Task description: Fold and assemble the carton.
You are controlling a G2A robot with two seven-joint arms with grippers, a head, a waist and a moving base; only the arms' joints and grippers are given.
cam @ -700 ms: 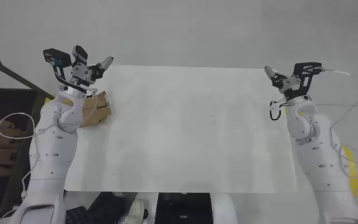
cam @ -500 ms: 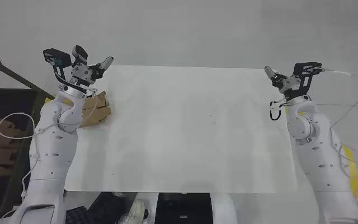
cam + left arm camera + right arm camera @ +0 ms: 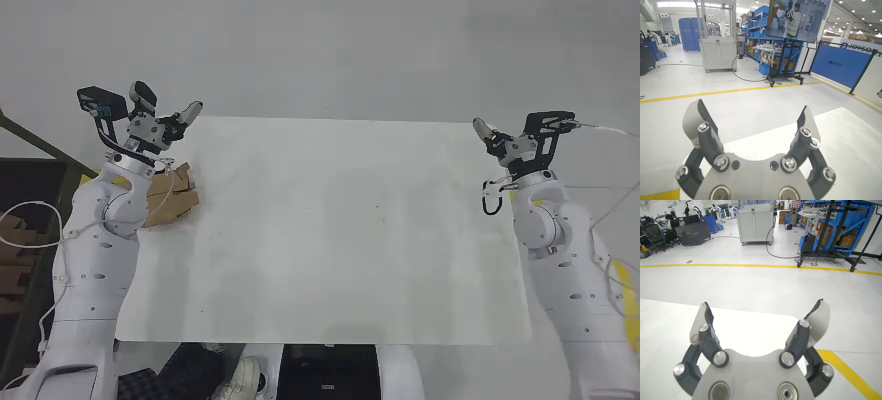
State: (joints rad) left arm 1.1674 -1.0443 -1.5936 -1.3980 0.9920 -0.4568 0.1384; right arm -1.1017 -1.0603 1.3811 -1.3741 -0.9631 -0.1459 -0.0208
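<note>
Cardboard carton [image 3: 178,198] lies at the table's [image 3: 330,250] left edge. Our left gripper [image 3: 753,113] and right gripper [image 3: 762,306] gape wide, empty. We judge folding unstarted; next we must grasp it.

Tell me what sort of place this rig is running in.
Probably a factory or warehouse floor with a robot test area: blue steel racks of bins and cartons, yellow floor-marking line, aluminium-framed machine enclosure.
</note>
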